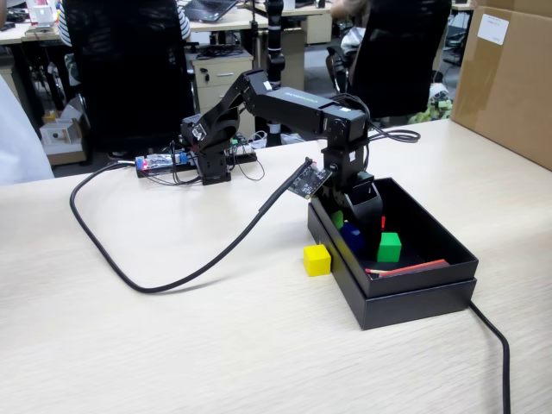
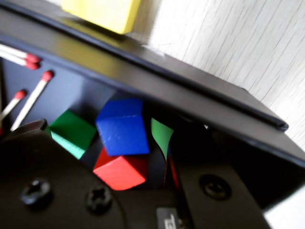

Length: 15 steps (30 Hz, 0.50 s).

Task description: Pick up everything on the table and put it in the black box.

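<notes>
Here, the arm reaches down into the black box [image 1: 405,293], which sits on the light wood-grain worktop [image 1: 172,345]. The gripper [image 1: 355,226] is lowered inside the box near its left wall in the fixed view, with the blue cube [image 1: 351,236] directly below it. In the wrist view the blue cube [image 2: 122,127] lies just ahead of the jaws, resting against the red cube [image 2: 119,171], with the green cube [image 2: 71,132] just beside both; whether the jaws grip the blue cube or stand apart from it cannot be told. In the fixed view the green cube [image 1: 389,247] stands on the box floor, near several red-tipped matchsticks [image 1: 405,269]. The yellow cube [image 1: 316,260] stays outside, on the worktop, just beside the box's left wall; the wrist view shows it [image 2: 102,13] beyond the rim. A black cable [image 1: 155,285] loops across the worktop. A brown cardboard box [image 1: 509,78] stands at the far right.
</notes>
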Each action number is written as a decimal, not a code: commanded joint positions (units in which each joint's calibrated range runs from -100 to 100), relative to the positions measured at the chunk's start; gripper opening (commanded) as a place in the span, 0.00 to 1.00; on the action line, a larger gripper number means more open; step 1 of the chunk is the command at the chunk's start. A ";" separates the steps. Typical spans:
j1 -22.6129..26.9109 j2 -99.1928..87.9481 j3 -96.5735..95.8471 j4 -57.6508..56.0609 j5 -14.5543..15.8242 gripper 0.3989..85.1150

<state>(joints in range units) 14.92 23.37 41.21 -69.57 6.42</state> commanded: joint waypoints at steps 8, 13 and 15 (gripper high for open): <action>-4.35 -40.29 -2.50 0.50 1.37 0.50; -7.96 -43.27 -10.21 0.50 1.37 0.51; -8.74 -43.27 -13.56 0.50 1.71 0.54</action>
<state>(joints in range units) 7.06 -15.86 27.61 -69.57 7.79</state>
